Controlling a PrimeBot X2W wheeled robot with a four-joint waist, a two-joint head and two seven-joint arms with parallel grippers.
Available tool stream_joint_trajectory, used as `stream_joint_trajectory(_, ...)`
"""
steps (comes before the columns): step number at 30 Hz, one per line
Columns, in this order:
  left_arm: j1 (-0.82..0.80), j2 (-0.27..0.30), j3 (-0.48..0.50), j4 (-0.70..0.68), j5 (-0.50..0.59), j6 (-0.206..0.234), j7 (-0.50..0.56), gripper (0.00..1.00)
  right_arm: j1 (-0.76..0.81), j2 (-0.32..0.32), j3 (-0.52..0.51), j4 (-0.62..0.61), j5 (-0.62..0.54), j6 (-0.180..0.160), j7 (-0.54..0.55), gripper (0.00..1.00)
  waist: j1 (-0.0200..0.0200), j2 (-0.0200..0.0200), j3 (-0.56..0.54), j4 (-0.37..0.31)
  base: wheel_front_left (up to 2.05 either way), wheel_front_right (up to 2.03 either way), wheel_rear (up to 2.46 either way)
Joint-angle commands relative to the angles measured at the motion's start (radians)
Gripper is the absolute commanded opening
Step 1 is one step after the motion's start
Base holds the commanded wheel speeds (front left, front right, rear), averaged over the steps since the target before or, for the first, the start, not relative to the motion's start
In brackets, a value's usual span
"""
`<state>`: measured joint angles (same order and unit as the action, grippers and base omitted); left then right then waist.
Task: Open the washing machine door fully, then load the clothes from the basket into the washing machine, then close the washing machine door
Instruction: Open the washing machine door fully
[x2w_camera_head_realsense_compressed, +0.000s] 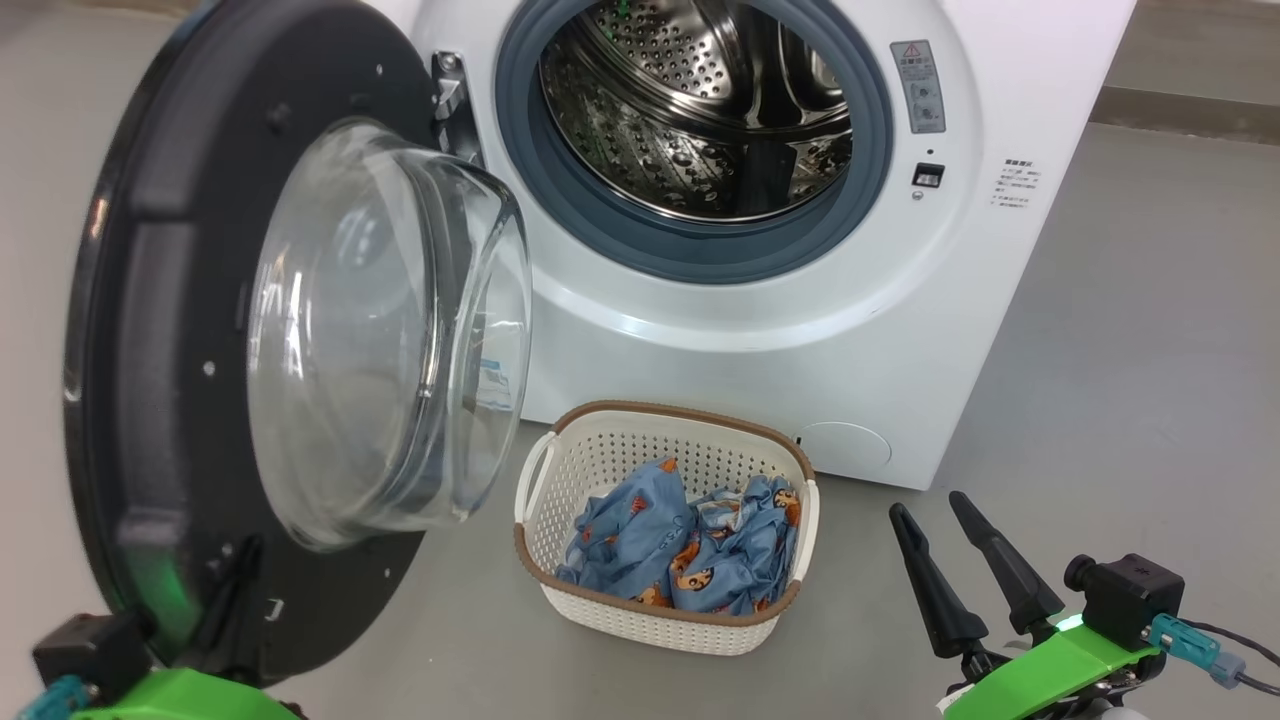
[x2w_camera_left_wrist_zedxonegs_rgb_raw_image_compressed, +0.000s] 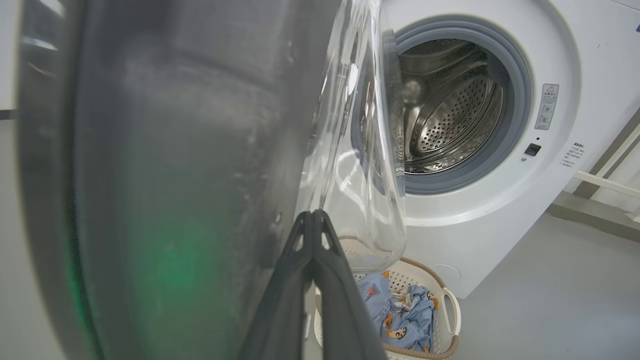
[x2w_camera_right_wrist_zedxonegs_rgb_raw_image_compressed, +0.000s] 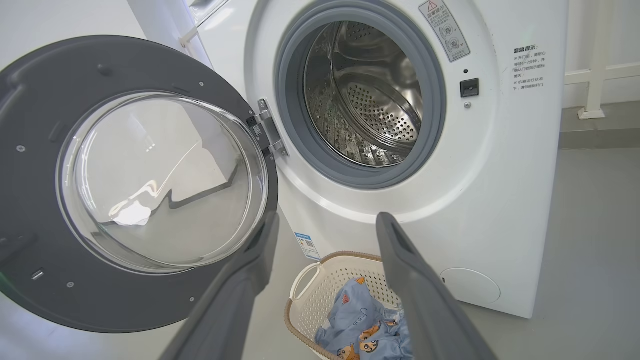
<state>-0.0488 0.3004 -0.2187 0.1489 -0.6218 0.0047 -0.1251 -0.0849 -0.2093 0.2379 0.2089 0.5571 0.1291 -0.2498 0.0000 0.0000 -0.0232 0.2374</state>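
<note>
The washing machine stands with its steel drum exposed. The washing machine door hangs swung out to the left, its glass bowl facing the basket. My left gripper is shut with nothing in it. It is close against the door's black inner face near the lower edge, its joined fingertips pointing up. The basket sits on the floor before the machine, holding the clothes. My right gripper hovers open to the basket's right, above the clothes in its own view.
Grey floor stretches open to the right of the machine. A blue label sits low on the machine front, behind the basket. A white rail and a step run along the wall at the far right.
</note>
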Motion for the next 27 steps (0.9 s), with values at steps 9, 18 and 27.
stream_joint_trajectory(9,-0.138,0.105,0.088,0.115,-0.039,0.000,0.057,0.00,-0.018,0.004,0.001,-0.029,-0.002,0.002,-0.012,1.00,0.0000,0.0000,0.024,0.026,0.00,0.00,0.00)
stream_joint_trajectory(18,-0.245,0.146,0.097,0.242,-0.040,-0.016,0.078,0.00,-0.027,0.011,-0.006,-0.032,-0.009,0.002,-0.012,1.00,0.0000,0.0000,0.057,0.047,0.00,0.00,0.00)
stream_joint_trajectory(27,-0.380,0.173,0.096,0.433,-0.028,-0.031,0.063,0.00,-0.041,0.021,-0.008,-0.033,-0.015,0.002,-0.012,1.00,0.0000,0.0000,0.084,0.072,0.00,0.00,0.00)
